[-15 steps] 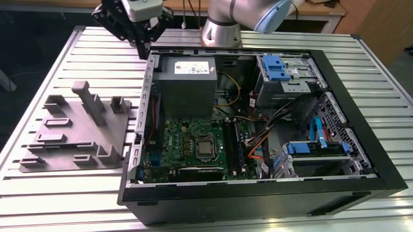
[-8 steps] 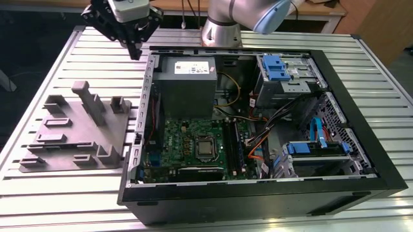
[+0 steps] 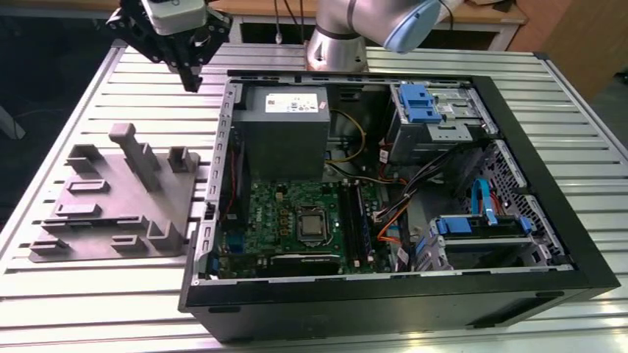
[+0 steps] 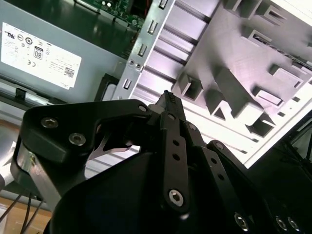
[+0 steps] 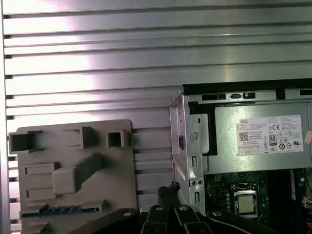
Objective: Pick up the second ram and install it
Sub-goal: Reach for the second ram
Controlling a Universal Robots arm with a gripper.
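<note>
- The computer case point(image 3: 412, 305) lies open; I think you are at the pick-up step.
- The grey fixture point(image 3: 98, 220) sits beside it.
- Your gripper point(image 3: 193, 81) hangs in the air near them, pinched closed, holding nothing.
- The second ram point(image 5: 58, 210) seems to be the thin bluish strip in a fixture slot; grabbing it needs opened fingers point(image 4: 171, 122).

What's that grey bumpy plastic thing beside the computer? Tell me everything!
The grey plastic fixture plate is a flat, matte board with raised blocks, a tall slanted rib and open slots. It lies flat on the ribbed metal table, on the exterior view's left of the open black computer case. A thin bluish strip sits in one slot.
</note>
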